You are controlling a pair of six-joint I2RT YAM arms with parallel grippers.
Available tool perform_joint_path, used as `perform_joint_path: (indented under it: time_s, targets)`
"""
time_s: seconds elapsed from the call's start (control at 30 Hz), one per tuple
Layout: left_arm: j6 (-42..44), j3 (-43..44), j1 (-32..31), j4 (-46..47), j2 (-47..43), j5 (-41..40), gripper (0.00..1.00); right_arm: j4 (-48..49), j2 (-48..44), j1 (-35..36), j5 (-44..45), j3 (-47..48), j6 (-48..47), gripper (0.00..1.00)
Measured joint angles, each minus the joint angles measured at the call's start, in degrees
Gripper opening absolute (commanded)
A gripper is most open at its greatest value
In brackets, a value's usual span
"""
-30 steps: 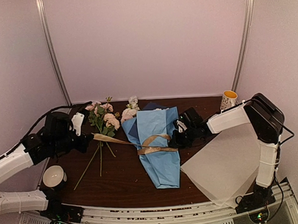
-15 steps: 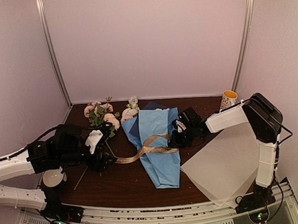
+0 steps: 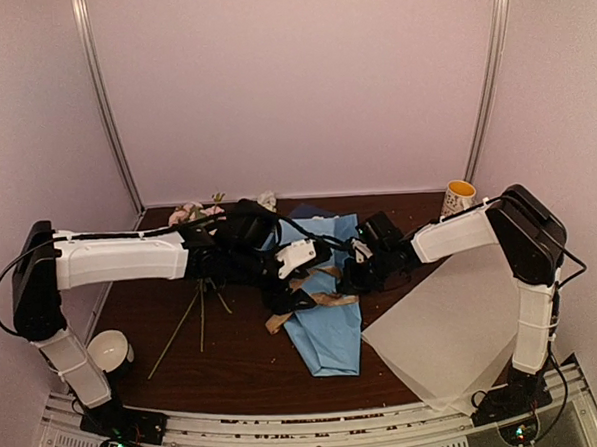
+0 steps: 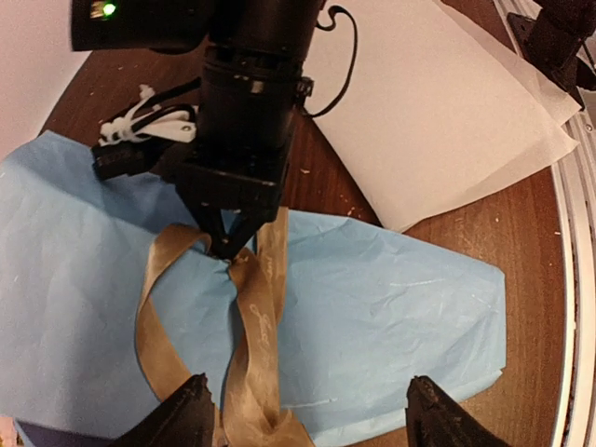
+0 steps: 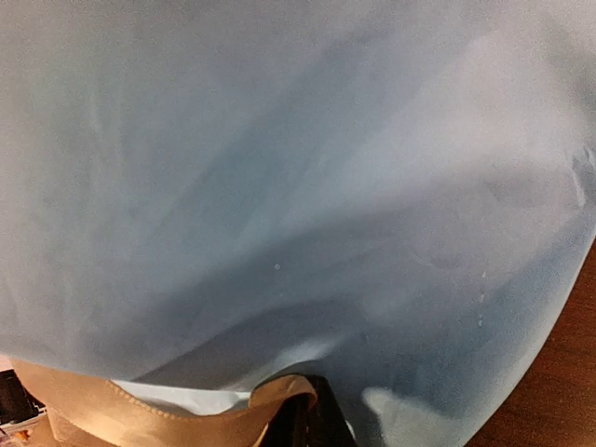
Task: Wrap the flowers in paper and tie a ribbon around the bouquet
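Brown table [image 3: 236, 372]: one bouquet [image 3: 333, 342], one ribbon [image 4: 253, 307], one mug [image 3: 458, 197], one bowl [image 3: 107, 350]

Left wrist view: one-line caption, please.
Open left gripper hovers over the tan-gold satin ribbon, pinched by the shut right gripper atop light blue paper.

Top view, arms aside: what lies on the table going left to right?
white bowl → loose pink flowers → bouquet → pale sheet. The cup is left out, since it sits within the sheet's span.
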Motion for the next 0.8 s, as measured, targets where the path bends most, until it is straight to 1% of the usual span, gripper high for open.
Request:
perform_joint_path:
  time_s: [0.03, 0.1, 0.2, 0.27, 0.33, 0.43, 0.5, 0.57, 0.67, 0.7, 0.8]
  targets:
    - [1.44, 2.03, 0.0, -0.7, 2.32, 1.33, 0.76, -0.31, 0.0, 0.0, 0.0, 0.22, -0.07, 0.0]
    - [3.39, 3.48, 0.0, -1.51, 3.82, 3.41, 0.76, -0.5, 0.0, 0.0, -0.02, 0.59, -0.09, 0.0]
    - [4.76, 3.48, 0.0, -2.78, 2.91, 5.55, 0.74, -0.72, 0.02, 0.0, -0.09, 0.96, -0.11, 0.0]
    - [4.5, 3.06, -0.09, -3.37, 0.63, 6.43, 0.74, -0.85, 0.11, 0.0, -0.09, 1.22, -0.13, 0.0]
    - [3.39, 0.72, -0.11, -2.29, -4.61, 7.32, 0.74, -0.87, 0.24, 0.02, -0.11, 1.46, -0.26, 0.0]
    - [0.7, -4.94, -0.11, -0.11, -20.09, 6.82, 0.75, -1.01, 0.39, 0.02, -0.13, 1.46, -0.55, 0.0]
    - [-0.31, -5.55, -0.33, 1.99, -30.36, 4.35, 0.77, -1.07, 0.59, 0.02, -0.13, 1.49, -0.79, 0.0]
    - [-0.66, -4.87, -0.5, 4.5, -39.69, -1.03, 0.79, -1.03, 1.07, 0.02, -0.13, 1.55, -0.94, 0.0]
    - [-0.11, -3.13, -0.66, 5.7, -47.76, -8.41, 0.82, -0.96, 1.62, 0.02, -0.37, 1.62, -0.92, 0.0]
    - [0.17, -2.95, -0.66, 5.97, -49.37, -10.4, 0.83, -0.96, 1.68, 0.02, -0.42, 1.68, -0.92, 0.0]
    - [0.87, -4.09, -0.66, 6.12, -52.39, -15.3, 0.82, -0.96, 1.9, 0.02, -0.59, 1.92, -0.92, 0.0]
